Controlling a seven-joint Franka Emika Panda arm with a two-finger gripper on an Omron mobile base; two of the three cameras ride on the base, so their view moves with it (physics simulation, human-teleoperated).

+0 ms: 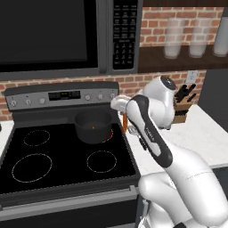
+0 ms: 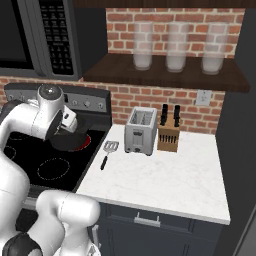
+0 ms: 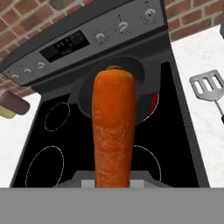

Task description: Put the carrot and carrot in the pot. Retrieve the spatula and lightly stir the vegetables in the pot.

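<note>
My fingers (image 3: 113,183) grip a carrot (image 3: 113,131) at frame centre; I should carry it squarely over the pot (image 3: 87,94) before releasing low, avoiding its rim.

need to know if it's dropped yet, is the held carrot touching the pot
Apart. In the left base view the carrot hangs upright from the gripper beside the pot, with a gap off its right rim.

You see a glossy white arm (image 1: 187,178) built of rounded, bulbous shells, with dark grey bands along its joints. A black strip curves down the forearm (image 1: 149,129). The round cap at the wrist joint (image 2: 48,91) is grey, ringed in dark trim.
</note>
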